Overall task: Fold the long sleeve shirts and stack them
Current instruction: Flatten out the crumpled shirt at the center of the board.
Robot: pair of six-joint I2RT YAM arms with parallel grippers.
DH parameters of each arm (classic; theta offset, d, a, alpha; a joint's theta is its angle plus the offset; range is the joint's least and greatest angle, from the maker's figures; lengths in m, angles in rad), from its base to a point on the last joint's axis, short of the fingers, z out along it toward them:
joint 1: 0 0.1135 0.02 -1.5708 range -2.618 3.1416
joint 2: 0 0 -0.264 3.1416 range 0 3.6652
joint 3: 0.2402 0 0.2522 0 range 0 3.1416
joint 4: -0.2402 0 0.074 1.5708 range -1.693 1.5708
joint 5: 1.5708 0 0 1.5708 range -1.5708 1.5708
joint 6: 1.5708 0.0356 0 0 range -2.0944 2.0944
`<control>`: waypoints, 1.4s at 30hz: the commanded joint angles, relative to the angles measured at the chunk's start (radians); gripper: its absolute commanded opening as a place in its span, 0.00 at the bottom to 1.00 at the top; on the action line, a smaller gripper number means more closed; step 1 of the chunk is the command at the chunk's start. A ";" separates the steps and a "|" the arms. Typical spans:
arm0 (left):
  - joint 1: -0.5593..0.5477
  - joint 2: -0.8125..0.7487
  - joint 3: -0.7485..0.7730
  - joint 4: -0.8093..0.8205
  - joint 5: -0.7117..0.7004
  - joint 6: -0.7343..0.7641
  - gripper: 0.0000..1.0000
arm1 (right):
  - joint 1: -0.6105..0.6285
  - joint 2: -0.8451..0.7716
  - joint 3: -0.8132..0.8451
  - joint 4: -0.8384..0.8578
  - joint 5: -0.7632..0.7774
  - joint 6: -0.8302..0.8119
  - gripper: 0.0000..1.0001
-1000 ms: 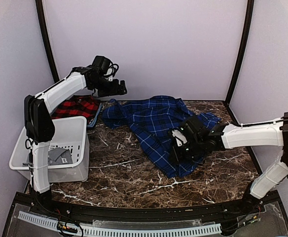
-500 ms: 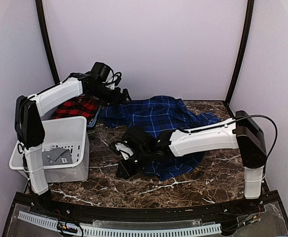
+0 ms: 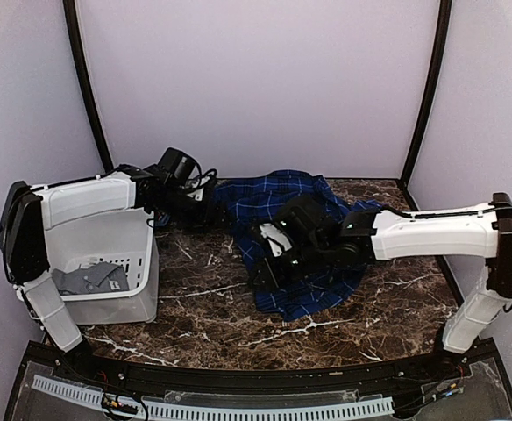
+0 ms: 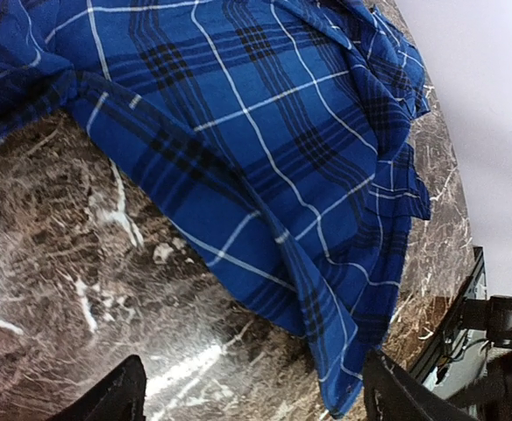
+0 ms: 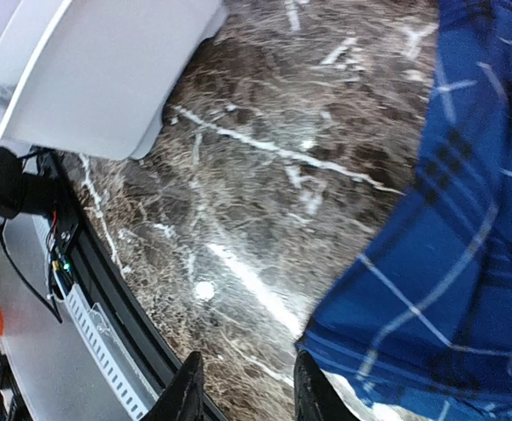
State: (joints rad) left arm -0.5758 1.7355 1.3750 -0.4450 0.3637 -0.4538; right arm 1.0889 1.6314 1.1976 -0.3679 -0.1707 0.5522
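One long sleeve shirt, dark blue plaid with thin white lines, lies crumpled across the middle and back of the marble table. It fills the top of the left wrist view and the right side of the right wrist view. My left gripper hovers at the shirt's left edge. Its jaws are open, with bare marble and a shirt hem between them. My right gripper sits over the shirt's front left part and is open. Only marble shows between its fingers, and a shirt corner lies just right of them.
A white plastic basket stands at the left front with grey cloth inside, and it also shows in the right wrist view. The left arm reaches over the basket. The black table frame runs along the near edge.
My right gripper pulled the shirt's front part left, then opened, let go and drew back right. My left arm dropped and reached toward the front, to the shirt's left edge.
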 commanded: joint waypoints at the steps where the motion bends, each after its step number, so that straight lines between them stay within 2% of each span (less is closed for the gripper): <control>1: -0.074 -0.114 -0.105 0.079 0.022 -0.106 0.81 | -0.090 -0.094 -0.107 -0.008 0.101 0.009 0.36; 7: -0.222 -0.155 -0.291 0.163 0.014 -0.249 0.74 | -0.225 -0.157 -0.216 -0.016 0.167 -0.053 0.39; 12: -0.315 -0.125 -0.350 0.238 0.015 -0.344 0.70 | -0.307 -0.133 -0.254 0.011 0.248 -0.120 0.40; 18: -0.374 -0.052 -0.353 0.323 0.021 -0.433 0.69 | -0.310 -0.046 -0.278 0.034 0.293 -0.190 0.39; 23: -0.374 -0.019 -0.348 0.361 -0.006 -0.477 0.62 | -0.293 -0.038 -0.339 0.048 0.217 -0.212 0.38; 28: -0.374 0.023 -0.333 0.369 0.002 -0.493 0.54 | -0.213 -0.084 -0.417 0.066 0.127 -0.184 0.38; 30: -0.374 0.034 -0.333 0.372 0.015 -0.495 0.49 | -0.187 -0.091 -0.434 0.072 0.103 -0.159 0.38; 34: -0.374 0.036 -0.338 0.374 0.040 -0.494 0.27 | -0.155 -0.117 -0.424 0.079 0.075 -0.119 0.38; 38: -0.374 0.011 -0.348 0.329 0.056 -0.478 0.05 | -0.157 -0.173 -0.366 0.022 0.135 -0.085 0.39; 40: -0.374 -0.017 -0.359 0.268 0.051 -0.459 0.00 | -0.165 -0.198 -0.334 -0.019 0.188 -0.073 0.39; 42: -0.374 -0.056 -0.377 0.191 0.028 -0.436 0.00 | -0.187 -0.217 -0.319 -0.051 0.238 -0.069 0.40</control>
State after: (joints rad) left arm -0.9493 1.7771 1.0306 -0.1139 0.4030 -0.9352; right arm 0.9260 1.4742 0.8177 -0.3687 -0.0299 0.4480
